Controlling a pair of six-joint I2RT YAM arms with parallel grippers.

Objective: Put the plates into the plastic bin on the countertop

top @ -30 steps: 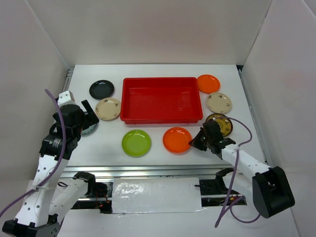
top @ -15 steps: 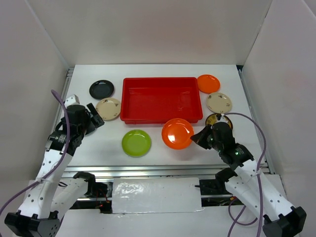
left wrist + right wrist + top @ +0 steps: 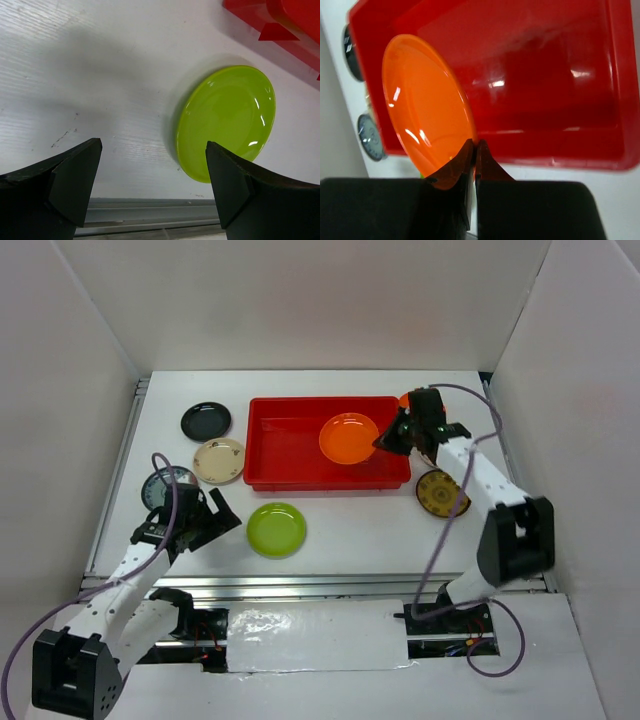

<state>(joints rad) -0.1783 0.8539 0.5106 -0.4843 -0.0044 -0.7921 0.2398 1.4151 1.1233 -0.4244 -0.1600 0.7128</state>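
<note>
Pinching the orange plate (image 3: pixel 348 438) by its rim, the right gripper (image 3: pixel 392 439) held it over the red plastic bin (image 3: pixel 285 455), with the plate at the gripper's 9 o'clock. The left gripper (image 3: pixel 215 517) hung with jaws spread wide above the countertop (image 3: pixel 350 530). The lime green plate (image 3: pixel 277 529) lay flat at its 3 o'clock, untouched.

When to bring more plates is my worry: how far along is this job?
Done: nothing; the bin holds no plate yet. In hand: the right hand, shut on an orange plate, holds it over the bin; the open left hand hovers by the green plate. Left, at least: that one, plus black, cream, blue-grey and brown-yellow on the table.
</note>
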